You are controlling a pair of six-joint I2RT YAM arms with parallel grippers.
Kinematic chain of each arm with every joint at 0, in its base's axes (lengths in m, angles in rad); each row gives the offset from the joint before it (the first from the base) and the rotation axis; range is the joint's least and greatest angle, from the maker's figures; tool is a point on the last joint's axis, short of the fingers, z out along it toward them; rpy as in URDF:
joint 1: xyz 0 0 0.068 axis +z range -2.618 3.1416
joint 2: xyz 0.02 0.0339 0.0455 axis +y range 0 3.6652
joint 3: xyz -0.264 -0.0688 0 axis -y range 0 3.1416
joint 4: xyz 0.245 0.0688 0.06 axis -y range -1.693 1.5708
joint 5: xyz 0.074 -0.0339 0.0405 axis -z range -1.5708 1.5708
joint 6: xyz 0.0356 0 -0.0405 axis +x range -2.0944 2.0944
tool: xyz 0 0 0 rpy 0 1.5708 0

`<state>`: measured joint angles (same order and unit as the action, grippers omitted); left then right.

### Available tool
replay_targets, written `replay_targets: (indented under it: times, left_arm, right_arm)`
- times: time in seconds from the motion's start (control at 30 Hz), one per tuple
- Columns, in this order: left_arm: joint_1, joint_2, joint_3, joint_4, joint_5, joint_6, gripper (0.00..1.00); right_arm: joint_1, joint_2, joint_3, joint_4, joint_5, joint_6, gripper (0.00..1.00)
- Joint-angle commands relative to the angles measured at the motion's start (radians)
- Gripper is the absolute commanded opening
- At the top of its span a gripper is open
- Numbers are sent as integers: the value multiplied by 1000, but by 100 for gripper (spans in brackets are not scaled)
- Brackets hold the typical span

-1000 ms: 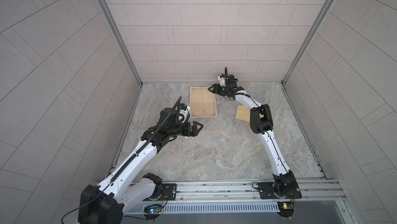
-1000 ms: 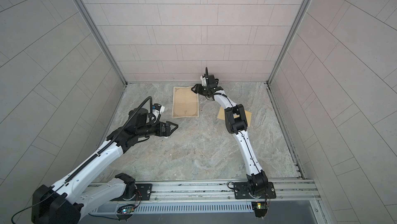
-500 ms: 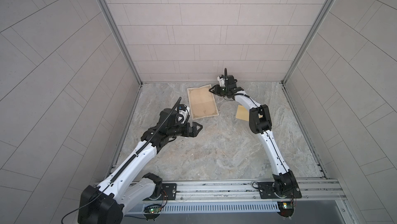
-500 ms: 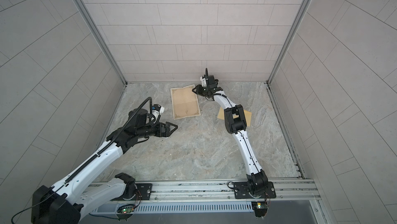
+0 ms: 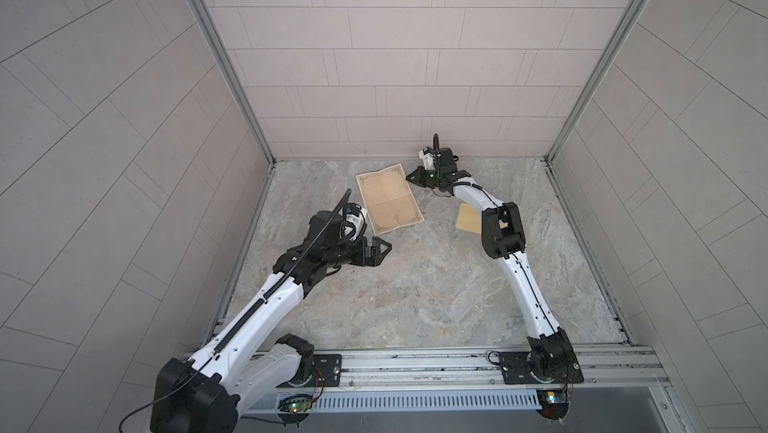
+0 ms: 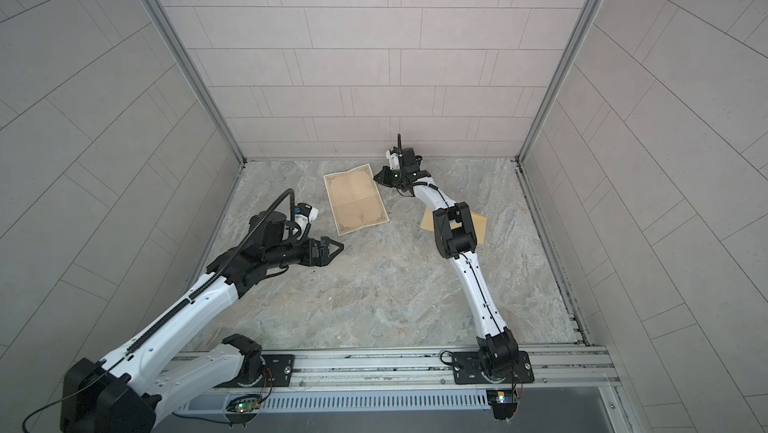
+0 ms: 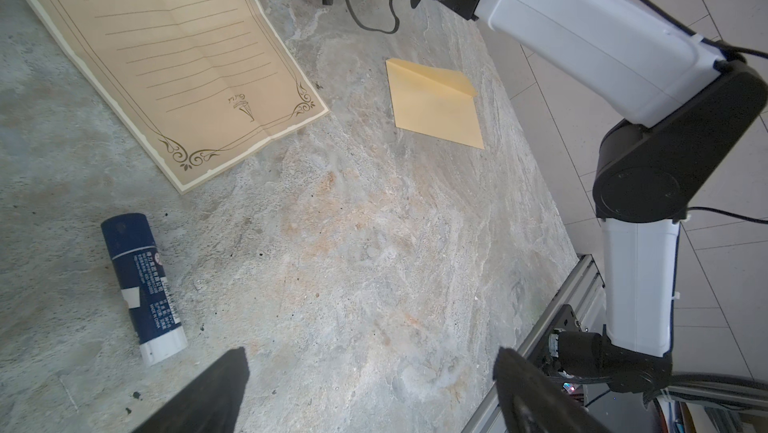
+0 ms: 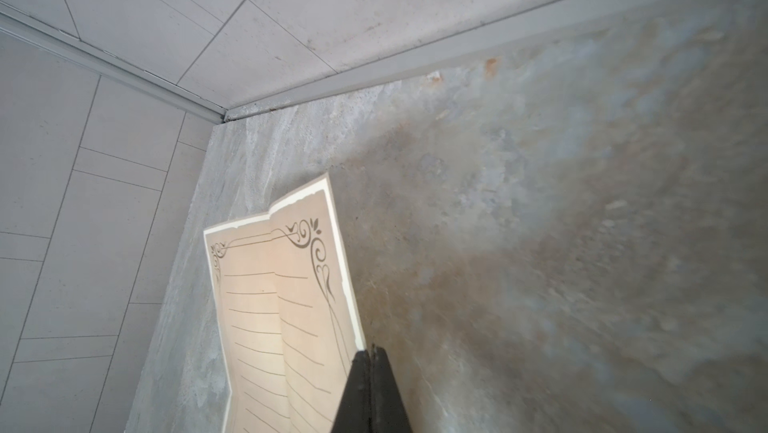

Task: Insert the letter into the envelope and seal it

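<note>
Right gripper (image 5: 409,177), jaws pinched shut on the edge of the pale beige dark-bordered paper letter (image 5: 390,199) at upper centre, may slip or tear it; left gripper (image 5: 384,247) gapes empty; yellow-tan manila envelope (image 5: 467,219) lies centre-right.

The grey, marbled surface (image 5: 415,285) carries three things. The letter (image 5: 390,198) lies on it face up, creased and askew, ruled lines and ornamental border showing. The envelope (image 7: 436,107) lies flat to one side of the letter's emblem end. A dark blue glue stick (image 7: 141,281) lies on its side to the other; both are apart from the letter.
</note>
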<state>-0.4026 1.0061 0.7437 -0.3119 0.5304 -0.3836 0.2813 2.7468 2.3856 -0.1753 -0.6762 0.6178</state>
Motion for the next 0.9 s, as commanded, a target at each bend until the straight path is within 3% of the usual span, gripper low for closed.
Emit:
replay_targets:
  times: [0.0,0.23,0.57,0.6,0.77,0.87]
  left_arm:
    - [-5,-24,-13,3,-2,15,99]
    - [-5,-40,-15,-3,-11,21,99]
    - [-4,-49,-15,-3,-10,23,99]
    - [-4,-51,-15,-3,-10,23,99]
    - [-2,-58,-16,-3,-14,25,99]
    - [-2,-60,-17,-5,-16,26,99]
  right_arm:
    - [4,-87,-72,28,6,-47,0]
    - [-2,-270,-307,93,41,-112,0]
    - [2,-619,-829,347,76,-111,0]
    - [5,-641,-863,348,79,-115,5]
    - [31,-757,-1018,325,99,-70,47]
    - [50,-826,-1148,385,132,40,58]
